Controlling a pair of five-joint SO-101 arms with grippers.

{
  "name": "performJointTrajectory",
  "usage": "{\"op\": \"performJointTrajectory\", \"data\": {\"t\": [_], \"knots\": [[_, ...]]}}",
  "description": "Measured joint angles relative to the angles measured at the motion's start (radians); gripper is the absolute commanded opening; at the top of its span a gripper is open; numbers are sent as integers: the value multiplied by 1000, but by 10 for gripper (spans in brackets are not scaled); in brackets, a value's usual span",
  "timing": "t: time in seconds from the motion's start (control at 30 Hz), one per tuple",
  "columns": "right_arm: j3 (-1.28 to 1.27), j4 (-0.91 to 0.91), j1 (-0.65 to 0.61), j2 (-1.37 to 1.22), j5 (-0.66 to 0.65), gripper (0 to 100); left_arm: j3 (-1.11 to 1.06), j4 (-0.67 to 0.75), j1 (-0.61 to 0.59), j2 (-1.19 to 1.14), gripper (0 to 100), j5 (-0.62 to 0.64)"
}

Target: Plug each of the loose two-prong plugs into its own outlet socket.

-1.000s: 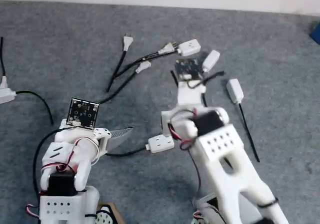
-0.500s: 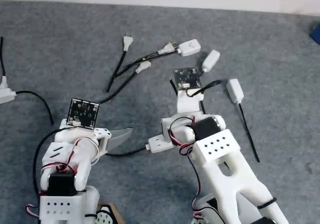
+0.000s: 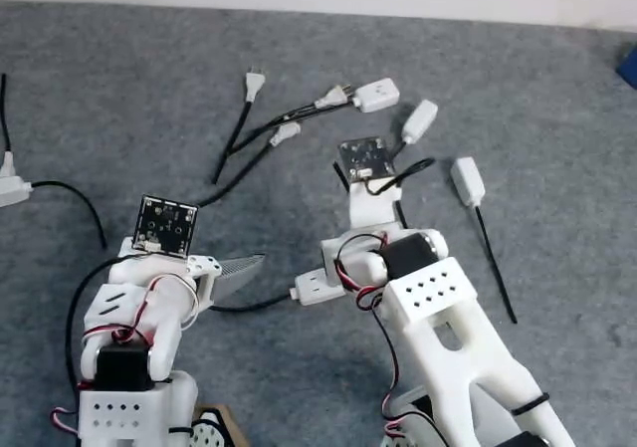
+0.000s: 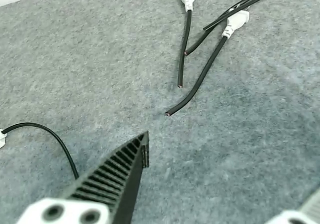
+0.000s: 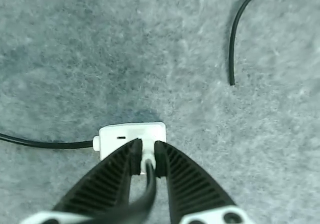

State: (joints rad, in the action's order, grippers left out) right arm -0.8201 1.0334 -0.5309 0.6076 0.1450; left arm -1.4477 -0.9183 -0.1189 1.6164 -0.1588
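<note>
Ribbed black right gripper (image 5: 146, 153) pinches a white 2-prong plug (image 5: 147, 163) at a boxy white socket (image 5: 125, 133) on fuzzy grey carpet (image 5: 200, 59); left gripper (image 4: 143, 143) wide open, empty.

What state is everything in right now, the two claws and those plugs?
left gripper: wide open, empty
right gripper: shut on held plug
held plug: pressed at near socket, seating hidden
far plug: loose on carpet
middle plug: loose on carpet
</note>
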Motion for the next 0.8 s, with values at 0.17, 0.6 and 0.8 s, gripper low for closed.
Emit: {"op": "performJointTrajectory", "data": {"t": [0.17, 0.6, 0.8], "knots": [[-2, 0, 0, 0, -18, 6, 0, 0, 0, 0, 486, 0], [-20, -110, 5, -169, -35, 6, 0, 0, 0, 0, 486, 0], [-11, -114, 5, -192, -35, 6, 0, 0, 0, 0, 486, 0]]}}
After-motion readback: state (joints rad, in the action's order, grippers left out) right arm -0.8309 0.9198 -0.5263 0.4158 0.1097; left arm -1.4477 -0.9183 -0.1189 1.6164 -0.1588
